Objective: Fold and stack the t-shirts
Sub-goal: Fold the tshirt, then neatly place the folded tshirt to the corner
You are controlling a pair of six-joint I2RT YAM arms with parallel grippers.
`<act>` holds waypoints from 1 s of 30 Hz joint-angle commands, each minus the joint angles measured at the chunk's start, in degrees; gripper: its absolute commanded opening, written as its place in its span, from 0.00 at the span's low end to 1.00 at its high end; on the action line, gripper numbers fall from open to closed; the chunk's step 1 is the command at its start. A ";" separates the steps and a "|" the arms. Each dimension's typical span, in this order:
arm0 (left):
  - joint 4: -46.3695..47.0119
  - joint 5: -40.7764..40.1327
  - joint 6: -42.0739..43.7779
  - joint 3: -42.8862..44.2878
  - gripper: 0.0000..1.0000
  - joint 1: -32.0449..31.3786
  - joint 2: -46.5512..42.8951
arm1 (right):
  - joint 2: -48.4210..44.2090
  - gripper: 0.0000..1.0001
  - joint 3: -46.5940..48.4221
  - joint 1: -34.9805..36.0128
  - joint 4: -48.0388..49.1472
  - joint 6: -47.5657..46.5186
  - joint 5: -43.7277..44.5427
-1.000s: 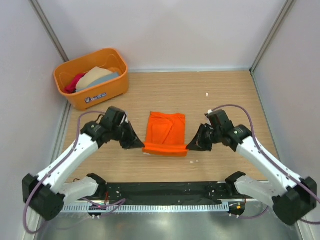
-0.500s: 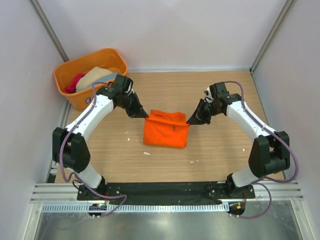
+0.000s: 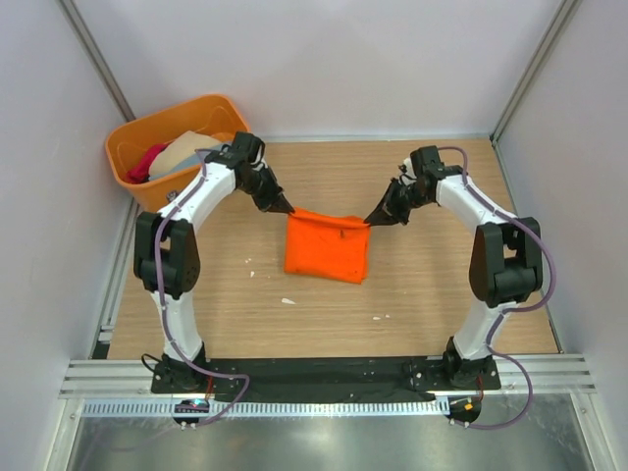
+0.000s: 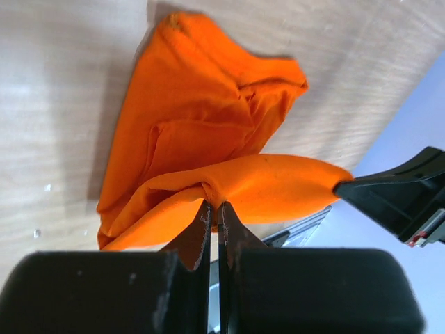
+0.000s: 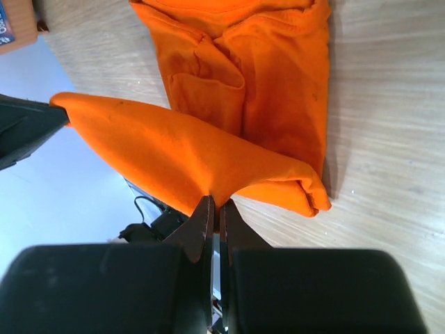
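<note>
A bright orange t-shirt (image 3: 328, 246) lies partly folded in the middle of the wooden table. Its far edge is lifted and stretched between my two grippers. My left gripper (image 3: 286, 208) is shut on the far left corner, and the wrist view shows the pinched cloth (image 4: 236, 182) at my left gripper (image 4: 214, 207). My right gripper (image 3: 374, 218) is shut on the far right corner; its wrist view shows the cloth (image 5: 188, 156) bunched at my right gripper (image 5: 215, 203). More t-shirts, crimson-pink (image 3: 145, 161), beige (image 3: 183, 149) and grey-blue (image 3: 205, 154), lie in the tub.
An orange plastic tub (image 3: 130, 142) stands at the far left corner of the table, close behind my left arm. Grey walls close in the left, right and far sides. A black rail (image 3: 324, 371) runs along the near edge. Small white specks dot the wood.
Both grippers have carried the shirt's pinched edge from the near side over to the far side, folding the cloth over itself. The arms now stretch far forward.
</note>
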 commanded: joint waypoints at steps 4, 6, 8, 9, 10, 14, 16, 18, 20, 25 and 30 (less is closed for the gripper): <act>2.24 1.88 2.28 9.77 0.00 1.74 7.03 | 5.83 0.02 6.07 -1.59 2.19 -1.77 -1.59; 2.16 2.06 2.80 13.63 0.02 1.83 10.71 | 7.60 0.06 8.61 -2.11 4.11 -0.64 -1.76; 1.63 1.62 4.03 19.24 0.11 1.92 16.40 | 12.16 0.19 12.20 -3.07 6.40 -0.28 -0.98; 0.50 1.27 4.73 21.97 0.22 2.27 19.05 | 14.61 0.30 13.70 -3.52 6.41 -0.80 -0.27; -0.64 -0.04 6.31 24.78 0.29 2.27 21.43 | 18.47 0.38 16.94 -4.04 6.84 -1.50 -0.35; -10.67 -11.20 15.63 40.97 0.52 2.18 25.85 | 21.92 0.52 30.12 -5.46 0.84 -5.80 4.37; -8.32 -14.19 19.23 35.74 0.58 2.01 18.23 | 21.94 0.53 34.80 -5.28 -3.60 -8.97 6.41; -1.32 -15.35 21.08 23.06 0.65 1.92 8.07 | 18.70 0.56 33.25 -4.67 -3.88 -10.21 7.20; 1.53 -12.12 22.14 16.84 0.69 1.92 3.63 | 14.75 0.61 26.23 -4.05 0.40 -9.69 5.80; 6.53 -1.65 23.90 1.81 0.63 1.92 -3.75 | 10.43 0.59 15.85 -0.11 5.17 -9.77 4.39; 17.96 6.62 22.23 -13.32 0.64 1.92 -7.90 | 7.96 0.58 8.55 1.22 13.25 -6.97 -2.17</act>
